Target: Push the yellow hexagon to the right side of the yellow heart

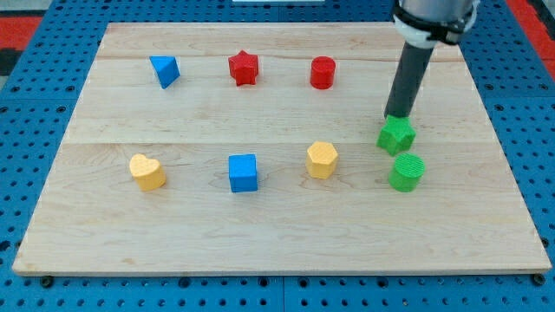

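Observation:
The yellow hexagon [322, 159] sits on the wooden board right of centre. The yellow heart [147, 172] sits far to the view's left, in the same row. A blue cube [244, 172] lies between them. My tip [398, 116] stands at the view's right, just above and touching or nearly touching the top of the green star [396, 135]. The tip is to the right of and a little above the yellow hexagon, apart from it.
A green cylinder [406, 172] sits just below the green star. In the top row stand a blue triangle [164, 70], a red star [244, 68] and a red cylinder [323, 73]. The board's edge [277, 269] runs along the view's bottom over a blue pegboard.

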Robot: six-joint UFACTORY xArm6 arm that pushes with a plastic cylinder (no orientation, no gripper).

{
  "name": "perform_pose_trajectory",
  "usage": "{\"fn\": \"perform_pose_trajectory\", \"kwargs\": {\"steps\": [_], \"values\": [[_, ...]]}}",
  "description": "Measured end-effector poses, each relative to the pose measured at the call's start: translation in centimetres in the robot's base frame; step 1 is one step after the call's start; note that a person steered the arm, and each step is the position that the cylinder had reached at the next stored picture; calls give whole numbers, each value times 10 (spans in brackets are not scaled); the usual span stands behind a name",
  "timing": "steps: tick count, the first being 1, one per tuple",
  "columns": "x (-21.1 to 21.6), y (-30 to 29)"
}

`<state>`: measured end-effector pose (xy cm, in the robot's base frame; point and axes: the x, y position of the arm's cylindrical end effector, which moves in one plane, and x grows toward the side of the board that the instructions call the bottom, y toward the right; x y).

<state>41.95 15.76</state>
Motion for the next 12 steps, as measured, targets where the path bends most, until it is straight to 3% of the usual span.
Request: {"fn": "perform_pose_trajectory", "kwargs": {"steps": [1, 2, 4, 7, 10, 12], "values": [[21, 0], [15, -17], [-3, -101], [69, -97], [124, -50], [133, -107]]}}
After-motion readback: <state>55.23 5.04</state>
